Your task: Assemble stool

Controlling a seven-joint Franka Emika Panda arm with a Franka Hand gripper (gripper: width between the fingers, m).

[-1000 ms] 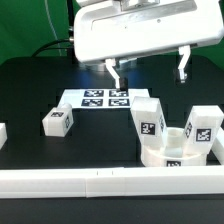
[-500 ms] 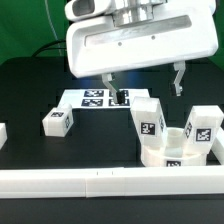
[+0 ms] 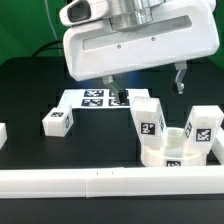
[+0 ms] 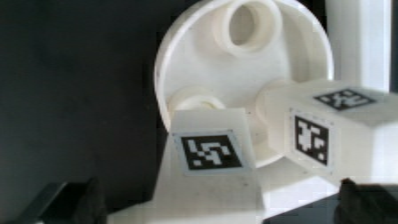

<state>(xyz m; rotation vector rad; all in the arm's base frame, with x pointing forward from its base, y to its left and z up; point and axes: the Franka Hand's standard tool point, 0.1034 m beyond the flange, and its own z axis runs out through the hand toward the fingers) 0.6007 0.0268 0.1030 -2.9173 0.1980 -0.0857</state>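
The stool's round white seat [image 3: 172,154] lies at the exterior view's right, near the front rail. Two tagged white legs [image 3: 150,121] [image 3: 203,126] stand on or against it. A third leg [image 3: 57,121] lies loose at the exterior view's left. My gripper [image 3: 148,87] hangs open above and behind the seat, holding nothing. In the wrist view the seat [image 4: 222,70] with its round socket fills the middle. The two legs [image 4: 214,150] [image 4: 329,118] show below my gripper [image 4: 214,205], whose dark fingertips [image 4: 63,200] sit in the corners, clear of them.
The marker board [image 3: 92,98] lies flat behind the parts, partly under my fingers. A long white rail [image 3: 100,183] runs along the front edge. Another white part [image 3: 2,133] shows at the exterior view's left edge. The table top is black.
My gripper has come down and tilted over the last second, its fingers now lower toward the marker board and legs. Its jaws stay open. The parts have not moved.
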